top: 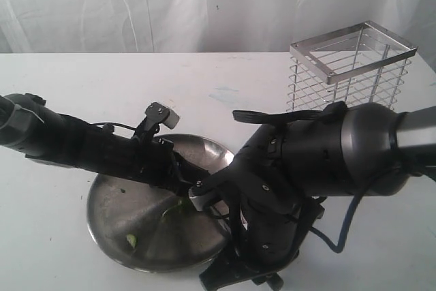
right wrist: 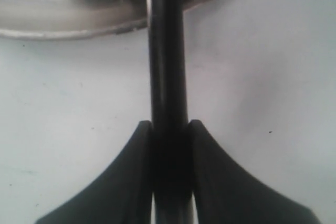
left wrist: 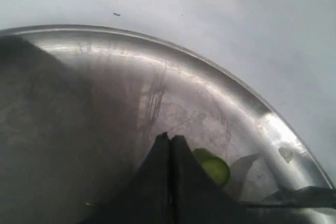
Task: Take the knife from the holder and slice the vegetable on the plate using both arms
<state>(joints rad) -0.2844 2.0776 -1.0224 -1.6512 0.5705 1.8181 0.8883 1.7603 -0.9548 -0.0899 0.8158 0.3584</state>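
Knife (right wrist: pixel 167 51) is hard and slippery, so your right gripper (right wrist: pixel 169 145) pinches its handle; your shut left gripper (left wrist: pixel 169 145) sits beside the soft vegetable (left wrist: pixel 212 165).

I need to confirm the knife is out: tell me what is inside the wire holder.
Nothing shows inside the holder, through its wires or open top; its lower part is covered by the right arm. The knife sits clamped in the right gripper.

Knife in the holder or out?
Out: the right gripper is shut on the knife, which reaches over the plate rim; nothing sticks out of the holder.
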